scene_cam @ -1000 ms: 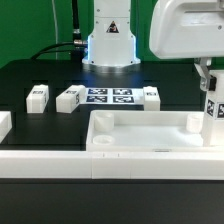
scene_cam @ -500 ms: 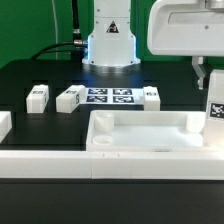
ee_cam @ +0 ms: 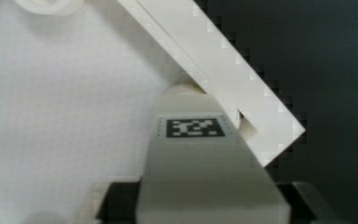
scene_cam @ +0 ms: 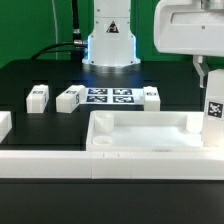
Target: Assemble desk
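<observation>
The desk top (scene_cam: 140, 137) is a wide white tray lying in the middle, also filling the wrist view (ee_cam: 60, 110). My gripper (scene_cam: 207, 72) is shut on a white square leg (scene_cam: 213, 110) with a tag and holds it upright at the tray's right end, by the near right corner. In the wrist view the leg (ee_cam: 197, 150) runs out from between my gripper's (ee_cam: 202, 205) dark fingers (ee_cam: 126, 200) and its far end meets the tray's rim. Three loose legs lie behind the tray: two at the exterior view's left (scene_cam: 38, 97) (scene_cam: 68, 98), one right of middle (scene_cam: 150, 96).
The marker board (scene_cam: 110, 96) lies between the loose legs, in front of the robot base (scene_cam: 108, 45). A long low white rail (scene_cam: 60, 163) runs along the front. Another white piece (scene_cam: 3, 125) shows at the left edge.
My gripper and the held leg have stayed at the tray's right end. The loose parts have not moved.
</observation>
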`<state>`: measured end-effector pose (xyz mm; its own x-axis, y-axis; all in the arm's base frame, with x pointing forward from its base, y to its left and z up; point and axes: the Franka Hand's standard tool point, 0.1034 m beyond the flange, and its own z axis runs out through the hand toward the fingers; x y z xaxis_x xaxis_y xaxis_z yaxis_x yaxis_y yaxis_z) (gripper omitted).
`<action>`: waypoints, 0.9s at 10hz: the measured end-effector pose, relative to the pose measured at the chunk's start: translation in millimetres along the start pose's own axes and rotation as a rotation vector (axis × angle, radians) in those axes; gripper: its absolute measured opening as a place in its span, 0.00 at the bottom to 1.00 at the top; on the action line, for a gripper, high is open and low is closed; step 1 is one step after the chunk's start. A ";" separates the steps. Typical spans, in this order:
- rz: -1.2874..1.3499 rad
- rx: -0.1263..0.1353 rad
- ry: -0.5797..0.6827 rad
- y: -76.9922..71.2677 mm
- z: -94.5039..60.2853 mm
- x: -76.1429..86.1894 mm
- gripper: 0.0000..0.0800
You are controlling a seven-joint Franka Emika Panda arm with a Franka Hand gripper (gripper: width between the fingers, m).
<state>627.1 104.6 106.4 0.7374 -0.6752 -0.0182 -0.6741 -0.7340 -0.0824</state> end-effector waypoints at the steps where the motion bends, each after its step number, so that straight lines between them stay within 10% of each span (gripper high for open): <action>1: -0.036 -0.010 -0.010 0.9 0.2 -1.3 0.61; 3: -0.194 -0.029 -0.034 -2.9 -2.2 -5.0 0.79; 9: -0.739 -0.037 -0.041 -3.4 -3.3 -4.3 0.81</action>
<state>626.1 109.8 110.1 1.0000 -0.0010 -0.0083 -0.0015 -0.9986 -0.0535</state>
